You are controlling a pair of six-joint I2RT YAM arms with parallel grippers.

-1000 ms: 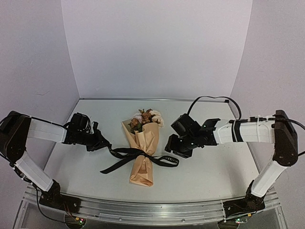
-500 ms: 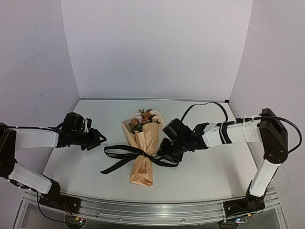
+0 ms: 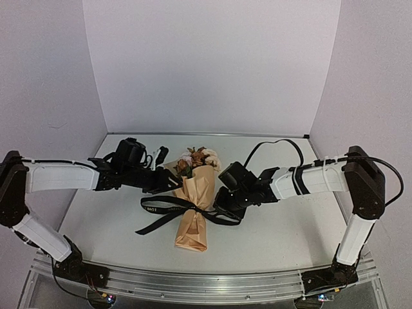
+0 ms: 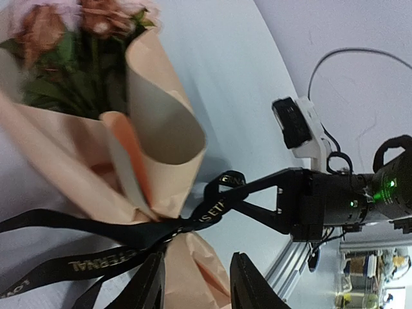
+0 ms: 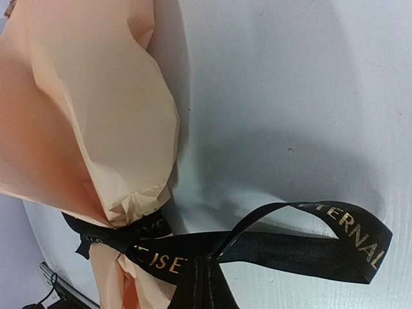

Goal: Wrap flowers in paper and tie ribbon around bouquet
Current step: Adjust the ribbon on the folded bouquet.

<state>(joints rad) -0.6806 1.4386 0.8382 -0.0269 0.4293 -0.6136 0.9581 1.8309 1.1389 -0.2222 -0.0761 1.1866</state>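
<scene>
**A:** Kraft paper point(image 3: 190, 235) first. The narrow end of the bouquet point(image 3: 199, 187) is nearest the front edge. It lies flat on the counter point(image 3: 283, 238), roughly centred, with the wide end pointing away.

**B:** Ribbon?

**A:** The black ribbon point(image 5: 290, 248) with light lettering is cinched round the cone's waist, above the narrow end. A loop and one tail run out to the left on the counter and a loop lies on the right.

**B:** Right jaws?

**A:** Clenched on the ribbon's right-hand strand, just beside the cone. The right wrist view shows the strand running straight into them, with the lettered loop off to one side.

**B:** Left jaws?

**A:** Parted, nothing clamped between them. They sit just beside the cone's upper left edge, a bit farther back than the knot, and point across toward the right arm point(image 3: 309, 180). I can't tell whether a fingertip brushes the paper.

**B:** Flowers?

**A:** Cream, pink and rust-brown flowers point(image 3: 199, 156) stick out of the wide end, the farthest part of the bouquet, with green leaves under them. The left wrist view shows the paper rim curled open there, but the blooms are blurred.

**B:** Behind that?

**A:** Bare counter, then a white back wall point(image 3: 212, 64).
</scene>
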